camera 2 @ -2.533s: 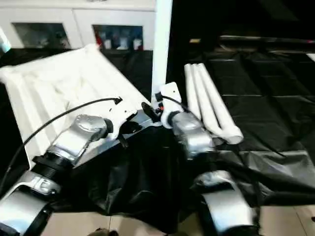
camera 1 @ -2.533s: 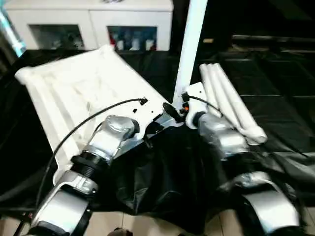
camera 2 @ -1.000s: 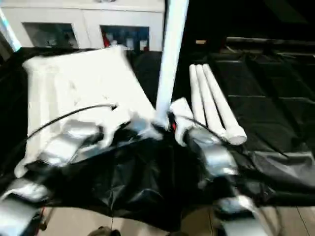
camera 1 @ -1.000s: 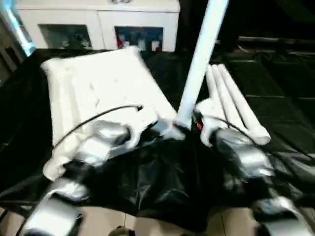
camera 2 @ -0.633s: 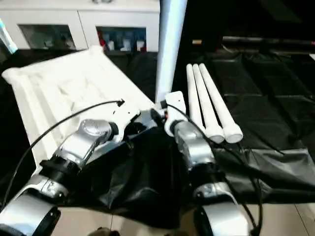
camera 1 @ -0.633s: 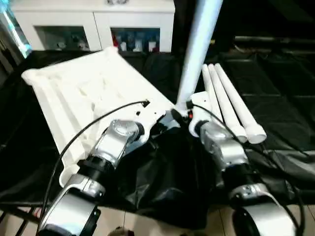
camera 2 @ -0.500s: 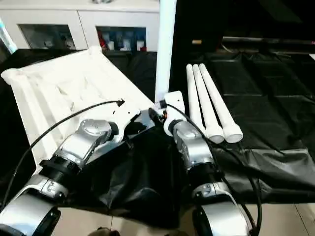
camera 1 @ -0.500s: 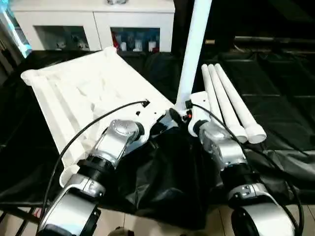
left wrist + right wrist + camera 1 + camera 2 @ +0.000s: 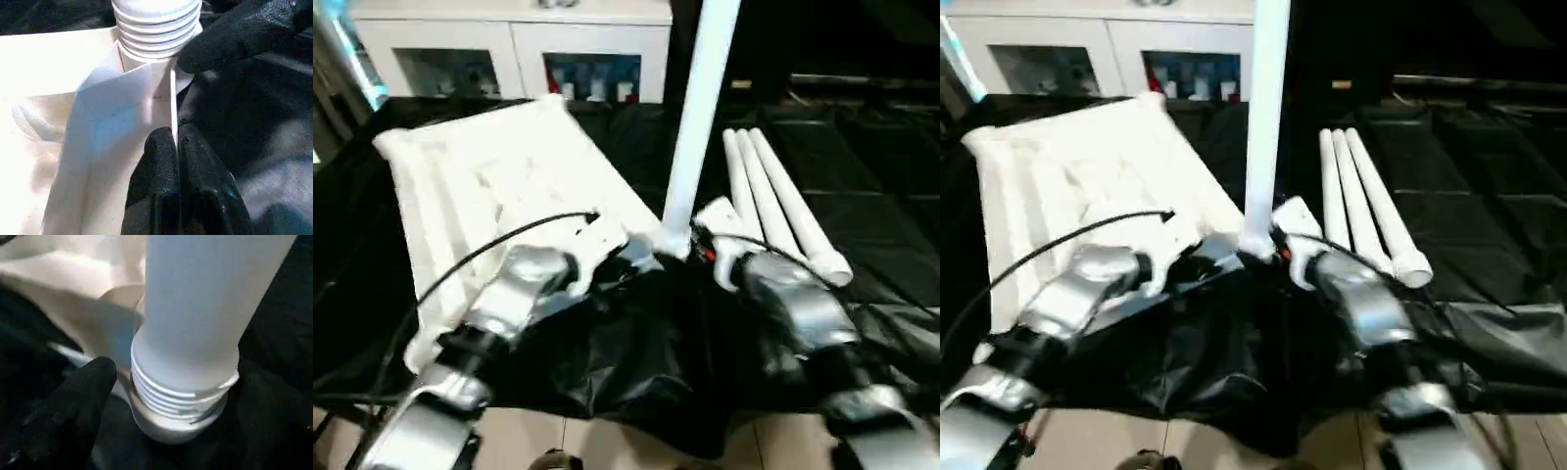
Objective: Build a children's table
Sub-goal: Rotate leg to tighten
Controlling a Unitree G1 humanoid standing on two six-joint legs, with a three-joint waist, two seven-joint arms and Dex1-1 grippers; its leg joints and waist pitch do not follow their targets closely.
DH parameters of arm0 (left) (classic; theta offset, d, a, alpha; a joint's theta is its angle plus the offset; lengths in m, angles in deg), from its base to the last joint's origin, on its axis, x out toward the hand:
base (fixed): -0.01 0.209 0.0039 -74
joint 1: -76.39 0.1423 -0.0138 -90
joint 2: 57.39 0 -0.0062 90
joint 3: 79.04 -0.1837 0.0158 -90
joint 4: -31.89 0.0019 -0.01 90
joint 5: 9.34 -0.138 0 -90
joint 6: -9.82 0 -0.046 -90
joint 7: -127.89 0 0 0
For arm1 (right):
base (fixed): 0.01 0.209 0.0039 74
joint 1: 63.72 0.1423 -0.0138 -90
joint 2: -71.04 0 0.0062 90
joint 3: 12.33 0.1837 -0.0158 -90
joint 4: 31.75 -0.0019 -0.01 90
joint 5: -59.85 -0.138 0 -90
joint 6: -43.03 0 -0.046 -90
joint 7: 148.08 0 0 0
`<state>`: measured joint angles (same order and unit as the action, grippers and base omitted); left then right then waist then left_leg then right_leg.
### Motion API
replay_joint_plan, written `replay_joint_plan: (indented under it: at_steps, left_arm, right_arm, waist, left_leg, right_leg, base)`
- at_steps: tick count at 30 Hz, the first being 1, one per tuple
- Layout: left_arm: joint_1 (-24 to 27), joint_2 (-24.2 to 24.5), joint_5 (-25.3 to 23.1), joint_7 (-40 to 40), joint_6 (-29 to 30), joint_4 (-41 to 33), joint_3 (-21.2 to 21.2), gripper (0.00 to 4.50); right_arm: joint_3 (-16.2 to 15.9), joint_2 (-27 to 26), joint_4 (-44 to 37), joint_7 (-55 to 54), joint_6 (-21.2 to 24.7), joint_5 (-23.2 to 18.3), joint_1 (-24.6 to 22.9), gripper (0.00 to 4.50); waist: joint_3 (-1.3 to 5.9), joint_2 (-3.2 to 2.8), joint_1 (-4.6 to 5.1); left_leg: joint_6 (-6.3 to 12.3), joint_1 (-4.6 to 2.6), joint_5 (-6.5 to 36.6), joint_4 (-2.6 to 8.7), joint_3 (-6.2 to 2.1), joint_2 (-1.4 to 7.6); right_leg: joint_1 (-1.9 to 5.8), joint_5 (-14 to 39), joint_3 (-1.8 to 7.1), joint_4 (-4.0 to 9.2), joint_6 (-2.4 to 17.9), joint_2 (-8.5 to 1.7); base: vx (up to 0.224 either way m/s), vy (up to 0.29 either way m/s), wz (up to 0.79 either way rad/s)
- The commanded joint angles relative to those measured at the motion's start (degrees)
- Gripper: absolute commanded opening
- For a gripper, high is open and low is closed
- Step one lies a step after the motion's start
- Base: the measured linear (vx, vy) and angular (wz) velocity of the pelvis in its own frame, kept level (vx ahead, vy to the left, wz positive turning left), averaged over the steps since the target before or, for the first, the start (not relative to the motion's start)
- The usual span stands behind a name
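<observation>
Left gripper (image 9: 175, 142) is clamped on the tabletop (image 9: 499, 186) rim beside the corner socket. Right gripper (image 9: 171, 396) is open around the upright leg (image 9: 697, 117) at its threaded base.

I see the white tabletop (image 9: 1087, 186) lying on the black sheet (image 9: 1489, 196). One white leg (image 9: 1264, 117) stands up at its near corner. Three more legs (image 9: 1363, 201) lie side by side nearby.
</observation>
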<state>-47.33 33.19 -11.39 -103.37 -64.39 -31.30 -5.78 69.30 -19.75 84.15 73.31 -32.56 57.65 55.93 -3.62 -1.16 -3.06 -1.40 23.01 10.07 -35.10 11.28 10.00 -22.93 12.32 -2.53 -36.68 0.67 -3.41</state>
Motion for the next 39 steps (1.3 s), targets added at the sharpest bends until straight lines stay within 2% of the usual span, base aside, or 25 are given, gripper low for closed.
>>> replay_joint_plan:
  at_steps: [1, 7, 12, 15, 19, 22, 24, 27, 28, 29, 30, 31, 32, 33, 34, 35, 37, 38, 39]
  left_arm:
    - [0.1, 0.6, 2.5, -4.6, -3.6, -5.6, -0.7, 0.00]
    - [1.8, 3.5, 3.5, -10.5, -5.3, -8.2, -2.2, 0.00]
    - [2.2, 4.5, 3.3, -11.7, -6.0, -8.1, -2.2, 0.00]
    - [2.4, 5.1, 3.0, -12.2, -6.1, -8.2, -2.3, 0.00]
    - [2.3, 5.4, 3.0, -12.3, -6.2, -8.0, -2.4, 0.00]
    - [2.2, 5.5, 3.0, -12.4, -6.1, -7.7, -2.3, 0.00]
    - [2.2, 5.3, 2.8, -11.7, -5.7, -7.6, -2.1, 0.00]
    - [1.3, 3.8, 2.2, -8.1, -3.2, -6.4, -1.1, 0.00]
    - [1.0, 3.5, 2.0, -7.3, -2.6, -6.0, -0.9, 0.00]
    - [-0.2, 2.3, 1.4, -4.3, -0.7, -4.8, -0.2, 0.00]
    - [-1.6, 0.7, 0.9, -0.5, 1.5, -3.3, 0.9, 0.00]
    - [-1.6, 0.7, 0.9, -0.5, 1.5, -3.3, 0.9, 0.00]
    - [-3.7, -1.6, 0.8, 4.5, 4.3, -1.1, 2.5, 0.00]
    - [-4.9, -3.0, 0.8, 7.1, 5.7, 0.2, 3.4, 0.00]
    - [-6.0, -4.3, 0.8, 9.5, 6.6, 1.3, 4.1, 0.00]
    - [-6.0, -4.3, 0.8, 9.5, 6.6, 1.3, 4.1, 0.00]
    - [-7.9, -6.7, 0.4, 13.8, 7.3, 3.7, 4.8, 0.00]
    - [-7.9, -6.7, 0.4, 13.8, 7.3, 3.7, 4.8, 0.00]
    - [-9.0, -8.0, -0.4, 16.4, 7.1, 5.2, 4.6, 0.00]
  right_arm:
    - [-0.9, 1.6, -2.7, 4.2, 1.0, -1.5, -0.8, 4.03]
    - [-1.2, 4.8, -5.6, 9.2, 2.1, -2.9, -1.8, 4.03]
    - [-1.3, 5.6, -6.3, 10.6, 2.5, -3.2, -2.3, 4.03]
    - [-1.5, 5.6, -6.3, 11.1, 2.9, -3.4, -2.4, 3.78]
    - [-1.5, 5.5, -6.3, 11.2, 3.3, -3.7, -2.4, 3.43]
    - [-1.3, 5.0, -6.2, 11.6, 3.8, -4.2, -2.4, 3.25]
    - [-1.2, 4.2, -6.0, 11.0, 3.9, -4.4, -2.5, 2.92]
    - [-0.2, 1.2, -3.8, 6.1, 3.9, -4.0, -2.5, 2.82]
    - [0.0, 0.7, -3.2, 5.0, 3.9, -3.7, -2.3, 2.80]
    - [0.6, -1.2, -1.3, 1.2, 3.9, -3.2, -1.8, 2.80]
    - [1.6, -3.2, 0.8, -3.0, 4.0, -2.9, -1.1, 2.78]
    - [1.6, -3.2, 0.8, -3.0, 4.0, -2.9, -1.1, 2.78]
    - [3.1, -6.4, 4.1, -9.0, 4.0, -2.9, 0.2, 2.77]
    - [4.1, -8.2, 6.1, -12.6, 4.2, -3.0, 1.2, 2.77]
    - [4.8, -10.0, 8.2, -15.6, 3.9, -3.0, 2.2, 2.77]
    - [4.8, -10.0, 8.2, -15.6, 3.9, -3.0, 2.2, 2.77]
    - [5.5, -13.7, 12.1, -20.6, 2.4, -2.9, 4.4, 2.76]
    - [5.5, -13.7, 12.1, -20.6, 2.4, -2.9, 4.4, 2.76]
    - [5.6, -16.3, 14.7, -23.7, 0.8, -2.4, 6.1, 2.76]
  waist:
    - [4.60, -0.21, -0.07]
    - [4.56, -0.34, -0.72]
    - [4.53, -0.28, -1.08]
    - [4.59, -0.09, -1.08]
    - [4.60, -0.19, -1.14]
    - [4.54, -0.06, -1.11]
    - [4.53, -0.08, -1.10]
    - [4.52, 0.19, -0.94]
    - [4.55, 0.11, -0.91]
    - [4.54, 0.24, -0.73]
    - [4.48, 0.07, -0.56]
    - [4.46, -0.06, -0.33]
    - [4.48, 0.17, -0.16]
    - [4.46, 0.29, -0.03]
    - [4.48, 0.14, 0.09]
    - [4.46, 0.27, 0.12]
    - [4.58, 0.01, 0.10]
    - [4.60, 0.05, 0.19]
    - [4.60, 0.09, 0.24]
  left_leg:
    - [3.67, -1.64, 7.2, 3.54, -1.75, 3.40]
    - [3.85, -1.86, 7.5, 3.55, -1.64, 3.63]
    - [2.94, -1.80, 7.7, 3.61, -1.65, 3.51]
    - [2.89, -1.77, 7.4, 3.56, -1.65, 3.45]
    - [3.18, -1.70, 6.9, 3.50, -1.64, 3.43]
    - [2.95, -1.70, 7.4, 3.58, -1.66, 3.44]
    - [2.84, -1.66, 7.3, 3.56, -1.66, 3.41]
    - [2.75, -1.64, 6.9, 3.60, -1.63, 3.36]
    - [2.66, -1.62, 6.9, 3.57, -1.65, 3.32]
    - [2.44, -1.65, 6.8, 3.61, -1.63, 3.33]
    - [2.35, -1.66, 6.8, 3.63, -1.58, 3.30]
    - [2.06, -1.78, 7.1, 3.68, -1.58, 3.38]
    - [1.24, -1.74, 7.6, 3.72, -1.63, 3.15]
    - [1.20, -1.77, 7.7, 3.69, -1.52, 3.16]
    - [0.70, -1.74, 7.7, 3.72, -1.67, 3.06]
    - [0.64, -1.71, 8.0, 3.69, -1.66, 2.97]
    - [1.00, -1.58, 7.4, 3.58, -1.70, 2.94]
    - [1.18, -1.48, 7.0, 3.56, -1.64, 2.89]
    - [1.36, -1.55, 7.1, 3.58, -1.65, 2.87]
  right_leg:
    - [3.32, -2.9, 2.72, 4.02, 15.9, -4.83]
    - [3.00, -1.8, 2.72, 4.02, 16.0, -4.77]
    - [2.92, -0.7, 2.71, 4.01, 15.5, -4.77]
    - [2.97, -0.7, 2.72, 3.97, 15.4, -4.76]
    - [2.96, -1.2, 2.71, 3.93, 15.5, -4.80]
    - [2.95, 0.0, 2.68, 4.04, 15.3, -4.80]
    - [2.93, 0.4, 2.70, 4.04, 15.1, -4.83]
    - [2.85, 0.5, 2.71, 4.05, 15.2, -4.83]
    - [2.87, 0.7, 2.71, 4.01, 15.2, -4.84]
    - [2.85, 1.0, 2.71, 4.00, 15.1, -4.82]
    - [2.68, 1.3, 2.74, 4.04, 15.2, -4.84]
    - [2.47, 1.8, 2.76, 4.11, 15.4, -4.79]
    - [2.79, 3.2, 2.70, 4.33, 15.2, -4.83]
    - [2.63, 3.3, 2.81, 4.34, 15.3, -4.88]
    - [2.68, 3.8, 2.74, 4.34, 15.1, -4.80]
    - [2.79, 4.3, 2.76, 4.58, 15.0, -4.95]
    - [2.96, 3.1, 2.76, 4.49, 14.7, -4.99]
    - [2.92, 2.5, 2.77, 4.50, 14.7, -4.93]
    - [2.86, 2.3, 2.71, 4.53, 14.7, -4.90]
  base:
    - [0.000, 0.000, 0.00]
    - [0.000, 0.000, 0.00]
    - [0.000, 0.000, 0.00]
    - [0.000, 0.000, 0.00]
    - [0.000, 0.000, 0.00]
    - [0.000, 0.000, 0.00]
    - [0.000, 0.000, 0.00]
    - [0.000, 0.000, 0.00]
    - [0.000, 0.000, 0.00]
    - [0.000, 0.000, 0.00]
    - [0.000, 0.000, 0.00]
    - [0.000, 0.000, 0.00]
    - [0.000, 0.000, 0.00]
    - [0.000, 0.000, 0.00]
    - [0.000, 0.000, 0.00]
    - [0.000, 0.000, 0.00]
    - [0.000, 0.000, 0.00]
    - [0.000, 0.000, 0.00]
    - [0.000, 0.000, 0.00]
